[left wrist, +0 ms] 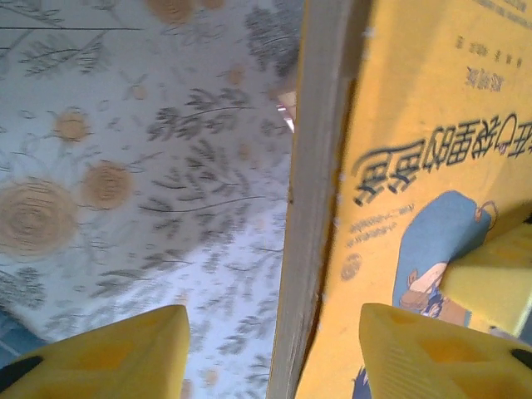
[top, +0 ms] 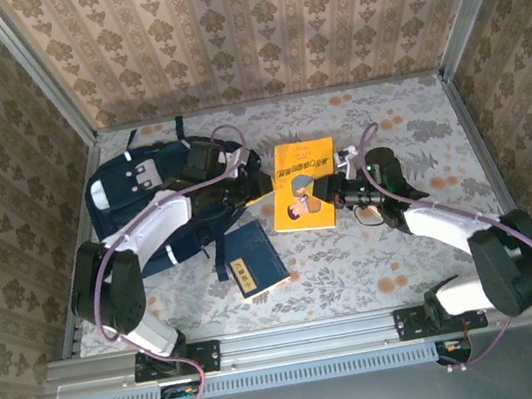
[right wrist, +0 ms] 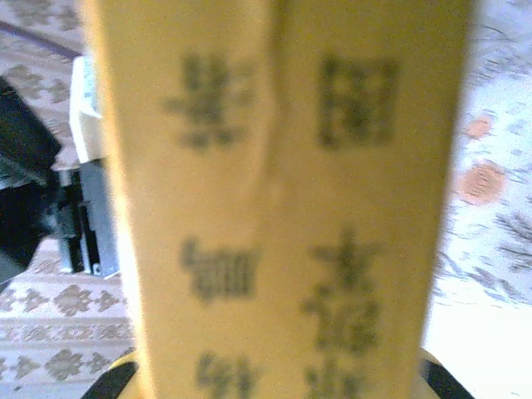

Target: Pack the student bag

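Note:
The student bag [top: 139, 194], a navy backpack with pale patches, lies at the back left of the table. To its right, a yellow book [top: 304, 185] is held off the table. My right gripper [top: 339, 193] is shut on the book's right edge, and the blurred spine [right wrist: 283, 199] runs between its jaws. One of its yellow fingers [left wrist: 490, 283] presses on the cover [left wrist: 424, 158]. My left gripper [top: 260, 186] is at the book's left edge, open. The page edge [left wrist: 312, 249] stands between its fingertips [left wrist: 125, 353] without touching either.
A small flat navy booklet with a yellow label [top: 255, 260] lies in front of the bag, near the left arm. The floral table cloth [top: 406, 127] is bounded by patterned walls on three sides and a metal rail [top: 298, 336] at the front.

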Action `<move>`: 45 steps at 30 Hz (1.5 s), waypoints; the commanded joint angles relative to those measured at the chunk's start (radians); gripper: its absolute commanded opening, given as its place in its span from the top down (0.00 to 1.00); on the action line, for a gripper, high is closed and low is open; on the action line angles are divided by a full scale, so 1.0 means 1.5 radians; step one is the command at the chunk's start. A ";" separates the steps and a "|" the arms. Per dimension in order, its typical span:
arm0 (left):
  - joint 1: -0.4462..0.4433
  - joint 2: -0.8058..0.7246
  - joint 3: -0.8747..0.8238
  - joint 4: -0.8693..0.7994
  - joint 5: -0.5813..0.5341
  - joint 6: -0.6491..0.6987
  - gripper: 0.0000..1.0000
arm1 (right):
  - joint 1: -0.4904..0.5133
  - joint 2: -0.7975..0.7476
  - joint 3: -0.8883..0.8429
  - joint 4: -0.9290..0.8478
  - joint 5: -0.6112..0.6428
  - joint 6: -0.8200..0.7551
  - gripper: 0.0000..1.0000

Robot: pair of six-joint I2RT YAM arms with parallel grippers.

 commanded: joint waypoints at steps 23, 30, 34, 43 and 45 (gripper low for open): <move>-0.018 -0.203 -0.128 0.415 0.256 -0.233 0.54 | 0.055 -0.212 0.006 0.102 -0.084 0.093 1.00; -0.047 -0.219 -0.125 0.466 0.271 -0.246 0.62 | 0.062 -0.207 0.009 0.096 -0.094 0.093 1.00; -0.050 -0.227 -0.129 0.478 0.274 -0.248 0.68 | 0.061 -0.206 0.007 0.095 -0.098 0.091 1.00; -0.071 -0.229 -0.138 0.520 0.288 -0.258 0.76 | 0.065 -0.201 0.006 0.104 -0.109 0.095 1.00; -0.070 -0.228 -0.139 0.522 0.287 -0.257 0.79 | 0.066 -0.199 0.007 0.105 -0.109 0.095 1.00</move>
